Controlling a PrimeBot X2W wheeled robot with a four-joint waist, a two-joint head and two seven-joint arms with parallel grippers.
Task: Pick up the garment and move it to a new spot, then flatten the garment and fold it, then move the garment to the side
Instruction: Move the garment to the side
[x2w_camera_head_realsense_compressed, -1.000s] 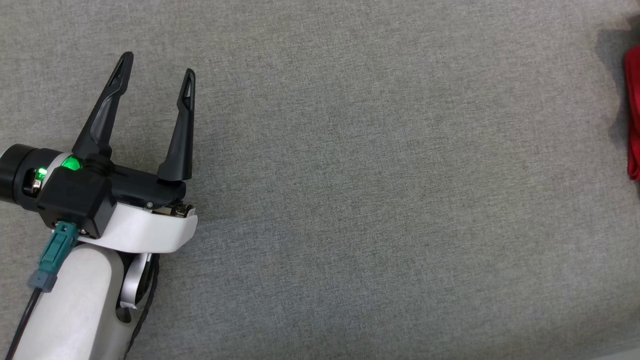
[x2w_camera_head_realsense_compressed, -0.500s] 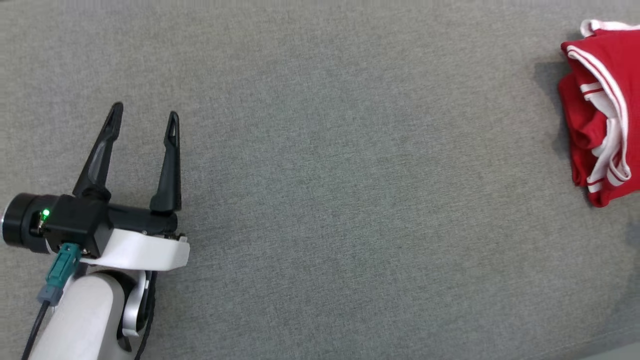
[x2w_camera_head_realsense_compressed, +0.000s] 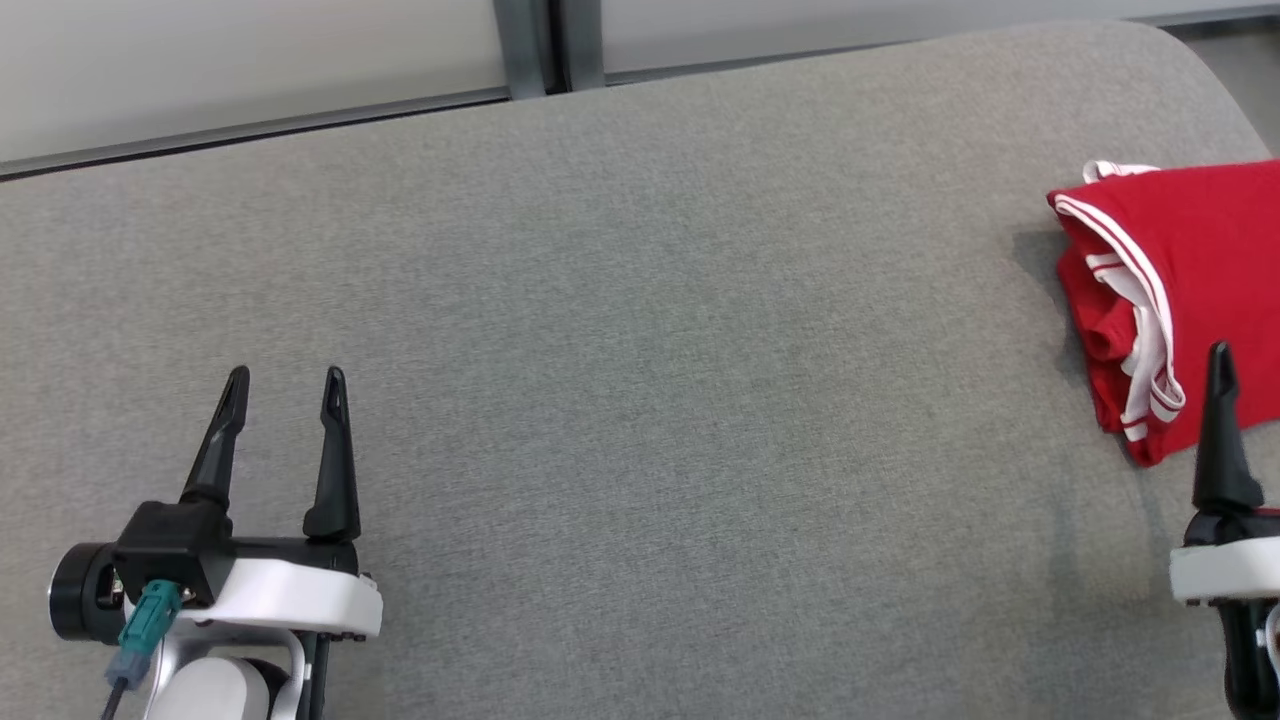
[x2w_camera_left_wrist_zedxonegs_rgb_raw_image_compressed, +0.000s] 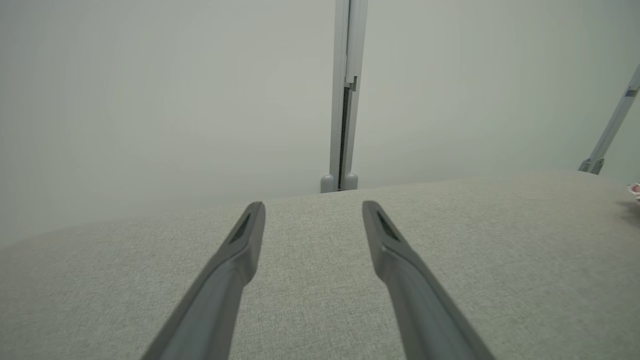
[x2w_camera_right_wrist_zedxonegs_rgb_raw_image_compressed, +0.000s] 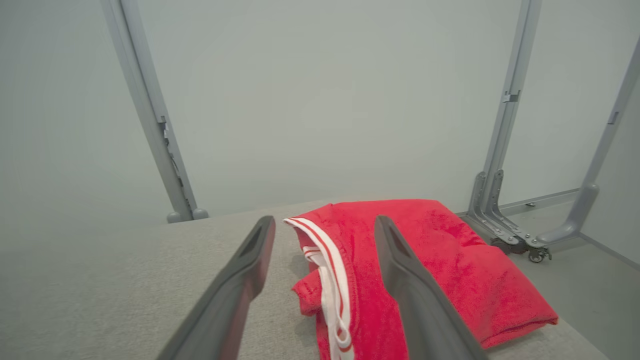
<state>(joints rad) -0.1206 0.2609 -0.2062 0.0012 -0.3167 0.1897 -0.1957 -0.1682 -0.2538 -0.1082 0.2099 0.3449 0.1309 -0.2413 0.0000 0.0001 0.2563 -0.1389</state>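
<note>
The garment (x2w_camera_head_realsense_compressed: 1190, 270) is red with white striped trim and lies folded in a bundle at the right end of the grey padded surface (x2w_camera_head_realsense_compressed: 640, 400). In the right wrist view the garment (x2w_camera_right_wrist_zedxonegs_rgb_raw_image_compressed: 450, 270) lies just beyond my right gripper (x2w_camera_right_wrist_zedxonegs_rgb_raw_image_compressed: 325, 220), whose jaws are open and empty, fingers apart from the cloth. In the head view one of its fingers (x2w_camera_head_realsense_compressed: 1222, 440) rises at the lower right, just below the bundle. My left gripper (x2w_camera_head_realsense_compressed: 284, 380) stands open and empty at the lower left, far from the garment; in its own wrist view the left gripper (x2w_camera_left_wrist_zedxonegs_rgb_raw_image_compressed: 314, 206) points toward the wall.
Pale wall panels and a grey metal post (x2w_camera_head_realsense_compressed: 525, 45) stand behind the surface's far edge. The surface rounds off at its far right corner (x2w_camera_head_realsense_compressed: 1200, 70). Beyond that end a metal frame on small castors (x2w_camera_right_wrist_zedxonegs_rgb_raw_image_compressed: 505, 235) stands on the floor.
The head camera has moved, shifting the whole picture: the wall, more of the garment and a right gripper finger have come into view. The left gripper stays open.
</note>
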